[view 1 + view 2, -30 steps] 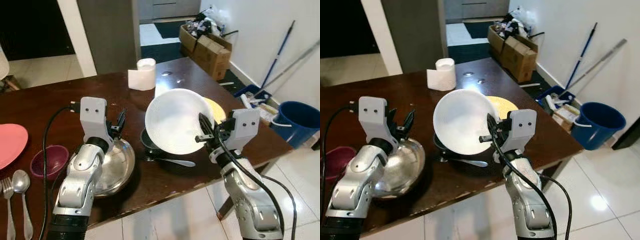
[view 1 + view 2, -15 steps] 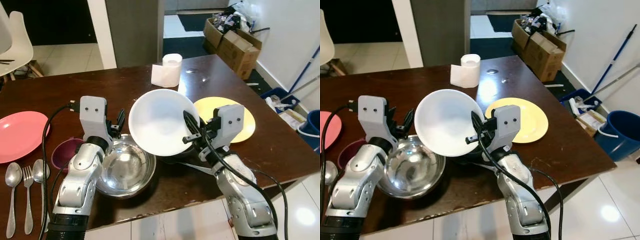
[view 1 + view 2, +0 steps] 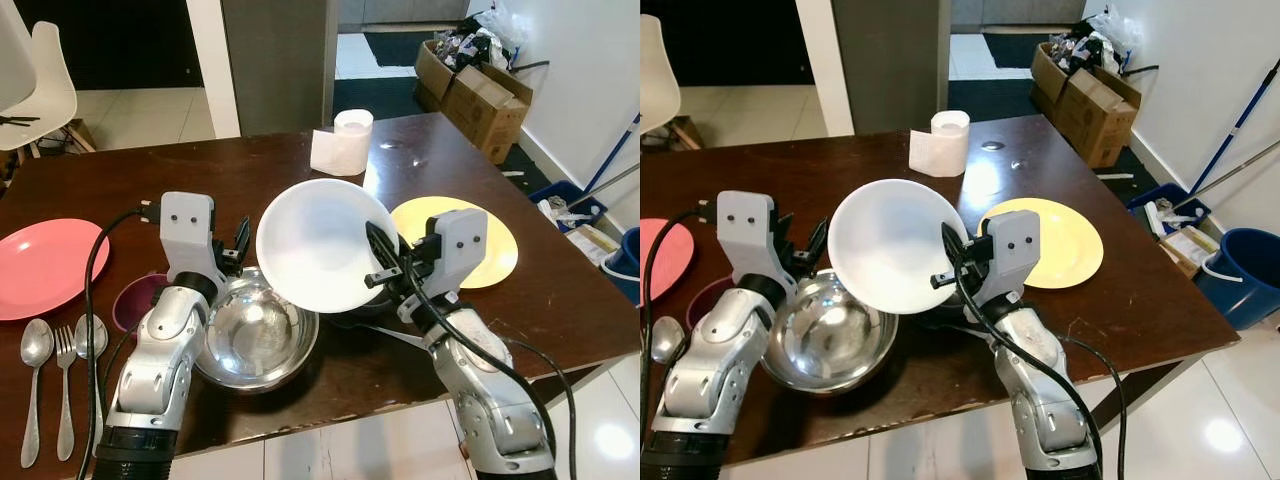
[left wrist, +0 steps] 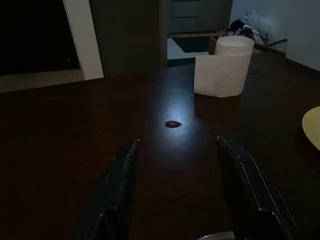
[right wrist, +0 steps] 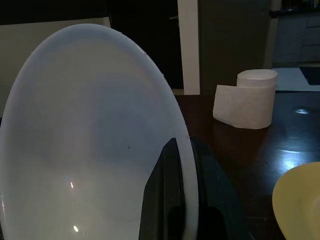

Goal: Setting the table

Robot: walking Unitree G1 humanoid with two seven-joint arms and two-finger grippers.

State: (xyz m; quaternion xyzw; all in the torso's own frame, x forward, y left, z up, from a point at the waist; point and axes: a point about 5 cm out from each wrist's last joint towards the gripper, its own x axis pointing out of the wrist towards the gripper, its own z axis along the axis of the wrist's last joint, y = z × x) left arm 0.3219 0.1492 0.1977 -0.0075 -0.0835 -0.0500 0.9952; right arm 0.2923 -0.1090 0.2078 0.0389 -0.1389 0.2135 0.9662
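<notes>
Right tool (image 3: 378,262) was clenched on the rim of a white bowl (image 3: 318,252), one black finger inside the rim and one outside, as the right wrist view showed. The bowl was held tilted above the table (image 3: 120,190), its hollow facing up toward the camera, with nothing inside it. It hung just over a dark bowl (image 3: 362,312) resting on the table, mostly hidden, contents not visible.

Left tool (image 4: 176,187) was released, fingers spread apart with nothing between them, hovering at the 12 o'clock rim of a steel bowl (image 3: 255,340). The steel bowl sat on the table near the front edge, nothing in it, only reflections. At its 9 o'clock, partly behind the left arm, sat a purple bowl (image 3: 131,301); its contents could not be made out.

A yellow plate (image 3: 487,245) lay flat on the table at 3 o'clock from the white bowl, bare. A pink plate (image 3: 45,267) lay at the table's 9 o'clock side, bare. In front of the pink plate lay two spoons with a fork (image 3: 66,390) between them: one spoon (image 3: 33,375) on the outside, the other spoon (image 3: 90,345) next to the left arm's cable.

A paper towel roll (image 3: 343,141) stood upright at the table's 12 o'clock edge, a sheet hanging loose. A metal spoon (image 3: 405,335) lay on the table under the right arm, partly hidden.
</notes>
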